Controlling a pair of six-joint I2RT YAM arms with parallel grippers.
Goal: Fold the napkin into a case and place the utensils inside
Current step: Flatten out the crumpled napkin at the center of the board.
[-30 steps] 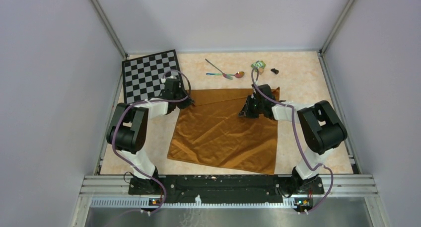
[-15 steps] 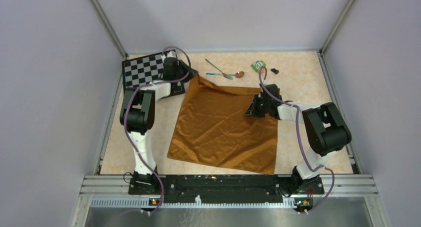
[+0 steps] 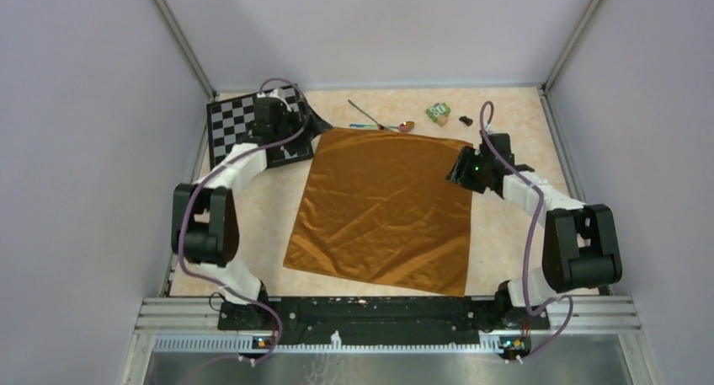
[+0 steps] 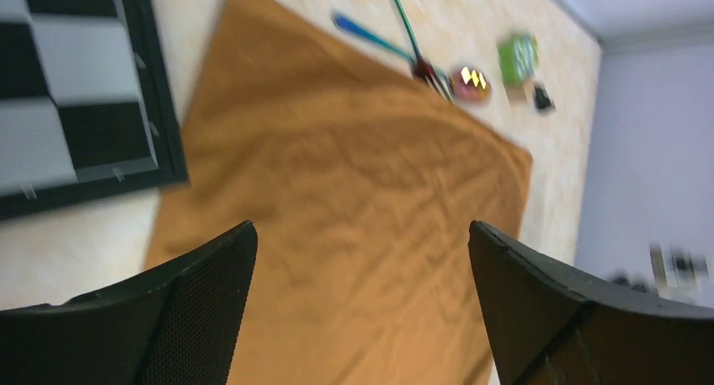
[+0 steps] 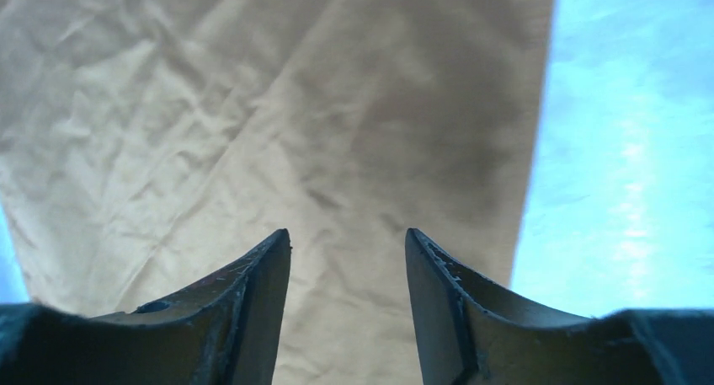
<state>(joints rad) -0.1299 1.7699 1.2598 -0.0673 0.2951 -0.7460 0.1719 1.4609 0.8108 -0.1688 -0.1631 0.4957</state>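
The napkin (image 3: 383, 204) lies spread in one flat, creased orange-brown sheet in the middle of the table; no case shape shows. My left gripper (image 3: 317, 125) hovers at its far left corner, open and empty, with the cloth (image 4: 354, 191) below the gap in the left wrist view (image 4: 362, 233). My right gripper (image 3: 460, 168) is over the cloth's right edge, jaws apart, nothing between them (image 5: 348, 237); the napkin (image 5: 295, 124) fills most of that view. The utensils (image 3: 379, 120) lie crossed just beyond the far edge, and they show again in the left wrist view (image 4: 404, 48).
A black-and-white chessboard (image 3: 231, 124) lies at the far left, partly under my left arm. A small green block (image 3: 437, 111) and a small black piece (image 3: 466, 120) sit to the right of the utensils. Walls enclose the table on three sides.
The folded-over far part of the napkin has been drawn back and laid flat. Both grippers moved toward the far corners and opened, letting go of the cloth.
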